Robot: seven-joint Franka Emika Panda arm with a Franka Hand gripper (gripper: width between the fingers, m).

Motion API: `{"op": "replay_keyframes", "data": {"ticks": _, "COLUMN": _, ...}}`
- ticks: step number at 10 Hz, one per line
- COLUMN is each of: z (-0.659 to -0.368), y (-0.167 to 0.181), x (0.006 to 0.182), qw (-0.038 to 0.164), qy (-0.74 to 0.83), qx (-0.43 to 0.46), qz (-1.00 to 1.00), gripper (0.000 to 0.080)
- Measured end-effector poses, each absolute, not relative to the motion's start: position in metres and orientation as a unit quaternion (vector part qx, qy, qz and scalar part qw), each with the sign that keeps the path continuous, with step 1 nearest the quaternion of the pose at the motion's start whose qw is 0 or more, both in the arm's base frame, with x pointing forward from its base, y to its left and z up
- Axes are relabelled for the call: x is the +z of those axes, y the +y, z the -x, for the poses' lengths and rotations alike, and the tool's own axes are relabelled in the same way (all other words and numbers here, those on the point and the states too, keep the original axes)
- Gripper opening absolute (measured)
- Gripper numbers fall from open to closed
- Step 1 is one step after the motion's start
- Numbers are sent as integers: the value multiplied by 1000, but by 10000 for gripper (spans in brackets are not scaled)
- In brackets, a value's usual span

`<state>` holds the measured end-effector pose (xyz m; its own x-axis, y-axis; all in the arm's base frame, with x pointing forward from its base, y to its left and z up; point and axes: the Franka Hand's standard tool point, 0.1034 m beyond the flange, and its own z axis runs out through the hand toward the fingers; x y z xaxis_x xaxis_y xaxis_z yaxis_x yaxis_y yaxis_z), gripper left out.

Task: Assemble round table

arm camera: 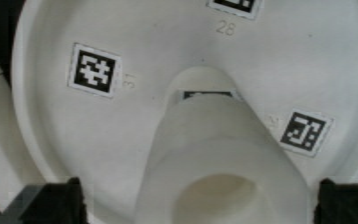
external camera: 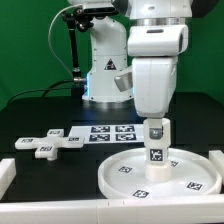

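jaws: spread wide, empty, flanking upright leg [external camera: 155,155] | leg: centre of round disc [external camera: 115,178]; cross-shaped piece [external camera: 45,145] at disc's 10 o'clock on counter [external camera: 30,115] | risk: off-centre closing may tip leg, probably unfastened.

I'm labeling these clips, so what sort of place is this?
Likely a robotics lab bench: a robot arm over a black table, a green backdrop, and a marker board near the tagged round disc.

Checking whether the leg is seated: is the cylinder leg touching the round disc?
Touching. In the exterior view the cylinder leg stands upright, its base on the middle of the round disc, with no gap beneath.
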<state>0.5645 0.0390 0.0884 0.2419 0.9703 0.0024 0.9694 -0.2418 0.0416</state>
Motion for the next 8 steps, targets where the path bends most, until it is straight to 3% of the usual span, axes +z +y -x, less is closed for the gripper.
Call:
{"op": "replay_keyframes", "data": {"ticks": 3, "z": -567, "y": 40, "x": 87, "qw": 33, "qy": 714, "qx": -1, "qz": -699, "gripper": 649}}
{"op": "replay_keyframes", "data": {"ticks": 8, "z": -566, "y": 37, "x": 84, "qw": 38, "qy": 770, "qx": -11, "qz": -637, "gripper": 649}}
